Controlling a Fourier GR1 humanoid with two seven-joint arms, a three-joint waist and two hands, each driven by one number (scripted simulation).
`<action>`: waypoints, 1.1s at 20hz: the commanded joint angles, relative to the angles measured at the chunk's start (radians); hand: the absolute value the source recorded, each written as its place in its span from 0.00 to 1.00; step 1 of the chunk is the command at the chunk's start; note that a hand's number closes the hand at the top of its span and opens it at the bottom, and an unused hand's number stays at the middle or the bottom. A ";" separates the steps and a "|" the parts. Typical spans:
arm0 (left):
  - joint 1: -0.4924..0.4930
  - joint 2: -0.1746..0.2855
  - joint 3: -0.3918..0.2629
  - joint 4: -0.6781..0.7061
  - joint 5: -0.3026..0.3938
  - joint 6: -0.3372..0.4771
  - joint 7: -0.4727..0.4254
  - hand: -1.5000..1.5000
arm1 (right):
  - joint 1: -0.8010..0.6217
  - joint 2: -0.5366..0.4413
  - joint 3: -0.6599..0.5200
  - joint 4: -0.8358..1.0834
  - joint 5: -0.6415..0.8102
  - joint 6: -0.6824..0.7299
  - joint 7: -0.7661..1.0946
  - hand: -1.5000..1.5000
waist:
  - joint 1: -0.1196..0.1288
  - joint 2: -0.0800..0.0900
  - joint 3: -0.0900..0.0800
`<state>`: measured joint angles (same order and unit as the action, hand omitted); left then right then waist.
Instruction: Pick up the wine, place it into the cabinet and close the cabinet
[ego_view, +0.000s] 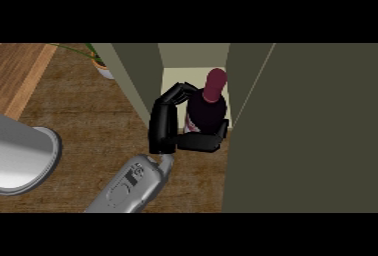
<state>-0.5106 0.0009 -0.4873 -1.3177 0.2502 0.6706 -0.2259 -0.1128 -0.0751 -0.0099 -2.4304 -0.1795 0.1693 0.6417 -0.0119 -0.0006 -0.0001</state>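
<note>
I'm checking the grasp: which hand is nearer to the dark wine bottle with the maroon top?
Left. The left hand is curled round the dark wine bottle from its left, at the opening of the olive-green cabinet; the right hand is out of view.

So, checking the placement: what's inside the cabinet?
The wine bottle, in the opening, with the left robot hand curled round it. The hand covers the bottle's base; the cabinet walls hide the rest inside.
</note>
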 joint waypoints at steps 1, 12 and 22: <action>-0.055 -0.001 -0.044 0.088 0.025 0.061 -0.057 1.00 | 0.046 0.000 0.013 -0.150 -0.068 -0.010 0.071 0.00 | -0.007 0.000 0.000; -0.049 0.018 0.115 0.178 0.088 -0.071 -0.175 1.00 | 0.008 -0.032 -0.076 -0.114 -0.124 -0.009 0.065 0.00 | 0.004 -0.001 0.000; -0.227 0.000 0.242 0.457 0.155 -0.172 -0.225 1.00 | 0.040 0.018 -0.023 -0.069 -0.088 0.007 -0.022 0.00 | -0.009 0.004 0.000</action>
<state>-0.6768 0.0071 -0.2952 -0.9582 0.3695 0.5481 -0.4213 -0.0905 -0.0760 -0.0284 -2.4270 -0.1925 0.1820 0.6231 -0.0167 0.0010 0.0000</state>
